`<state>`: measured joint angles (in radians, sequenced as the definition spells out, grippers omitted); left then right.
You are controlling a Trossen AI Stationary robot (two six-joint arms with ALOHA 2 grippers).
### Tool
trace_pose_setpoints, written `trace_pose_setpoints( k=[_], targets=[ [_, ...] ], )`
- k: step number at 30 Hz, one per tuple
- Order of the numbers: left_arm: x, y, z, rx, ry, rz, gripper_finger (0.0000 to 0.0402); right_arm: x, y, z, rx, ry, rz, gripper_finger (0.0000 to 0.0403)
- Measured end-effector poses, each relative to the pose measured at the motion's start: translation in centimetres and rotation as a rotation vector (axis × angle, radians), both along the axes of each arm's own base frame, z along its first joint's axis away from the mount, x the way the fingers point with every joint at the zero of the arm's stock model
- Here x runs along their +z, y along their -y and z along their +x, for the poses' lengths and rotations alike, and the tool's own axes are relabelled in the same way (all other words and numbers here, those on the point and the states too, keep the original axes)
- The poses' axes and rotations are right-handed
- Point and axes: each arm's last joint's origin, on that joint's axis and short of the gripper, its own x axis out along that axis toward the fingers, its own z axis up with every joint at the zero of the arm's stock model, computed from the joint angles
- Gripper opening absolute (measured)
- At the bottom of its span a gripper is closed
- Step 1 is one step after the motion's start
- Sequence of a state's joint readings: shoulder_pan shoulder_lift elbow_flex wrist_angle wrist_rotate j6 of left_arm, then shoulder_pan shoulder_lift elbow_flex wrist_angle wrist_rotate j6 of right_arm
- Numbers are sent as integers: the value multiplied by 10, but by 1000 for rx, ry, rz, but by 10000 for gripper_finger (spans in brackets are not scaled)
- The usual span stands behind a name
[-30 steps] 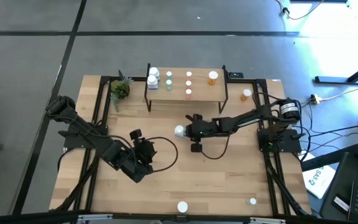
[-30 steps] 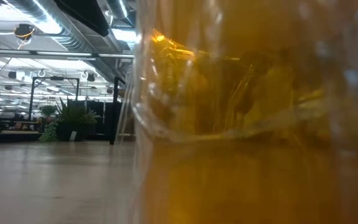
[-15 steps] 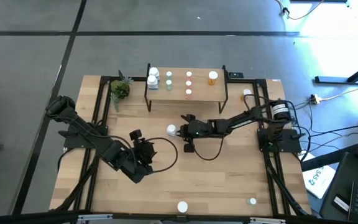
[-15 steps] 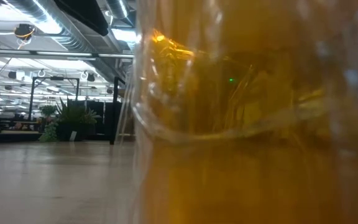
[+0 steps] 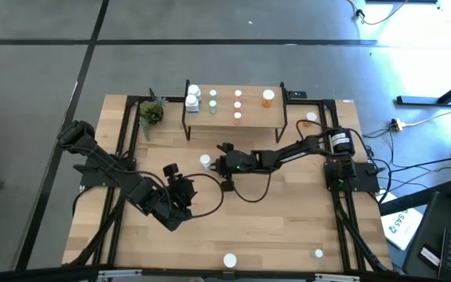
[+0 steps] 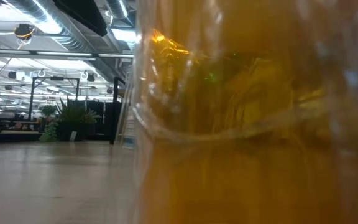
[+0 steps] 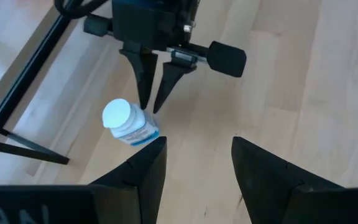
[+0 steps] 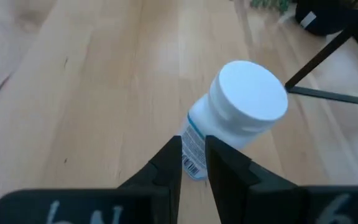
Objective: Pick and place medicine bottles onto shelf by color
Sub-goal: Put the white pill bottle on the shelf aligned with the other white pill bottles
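Note:
A white medicine bottle [image 5: 205, 160] with a white cap stands upright on the table's middle, in front of the shelf [image 5: 249, 117]. My right gripper [image 5: 213, 162], slightly open, reaches in from the right with its tips against the bottle [image 8: 241, 118]. My left gripper [image 7: 194, 149] waits open, nearer the front, its fingers apart from the bottle [image 7: 129, 123]. On the shelf stand white [image 5: 193, 97], pale green [image 5: 213, 100], pink [image 5: 238, 103] and orange [image 5: 268, 96] bottles. My right gripper touches the white bottle's labelled side [image 8: 194, 155], low on its body, with the tips of its slightly open fingers [image 8: 171, 148]. The fingers slant down from the table's right. The bottle stands upright with its lower end on the table.
A small potted plant [image 5: 151, 112] stands left of the shelf. Loose bottles lie at the far right [image 5: 311, 118] and near the front edge [image 5: 230, 260], [image 5: 318, 253]. An orange bottle [image 6: 247, 124] right at the low camera blocks most of that view.
My right gripper has gone toward the table's left edge, staying slightly open and tipping a little. The white bottle has slid leftward along the table ahead of its fingertips.

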<state>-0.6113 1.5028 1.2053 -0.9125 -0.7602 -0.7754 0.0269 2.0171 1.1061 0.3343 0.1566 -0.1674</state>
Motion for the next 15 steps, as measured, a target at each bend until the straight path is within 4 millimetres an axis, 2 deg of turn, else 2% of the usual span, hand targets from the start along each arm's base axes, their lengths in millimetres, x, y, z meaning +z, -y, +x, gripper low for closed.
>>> trace_pose_setpoints(
  k=[4,10,15],
  targets=[
    [-1,0,-1,-5,-18,-5,174,2,0,-3,2,-34,-3,74],
    [-1,-1,-2,-7,-31,1,174,26,-11,-16,10,-86,-22,74],
    [-2,-3,-3,-2,-49,12,174,50,-23,-35,55,-167,-53,74]
  ],
)
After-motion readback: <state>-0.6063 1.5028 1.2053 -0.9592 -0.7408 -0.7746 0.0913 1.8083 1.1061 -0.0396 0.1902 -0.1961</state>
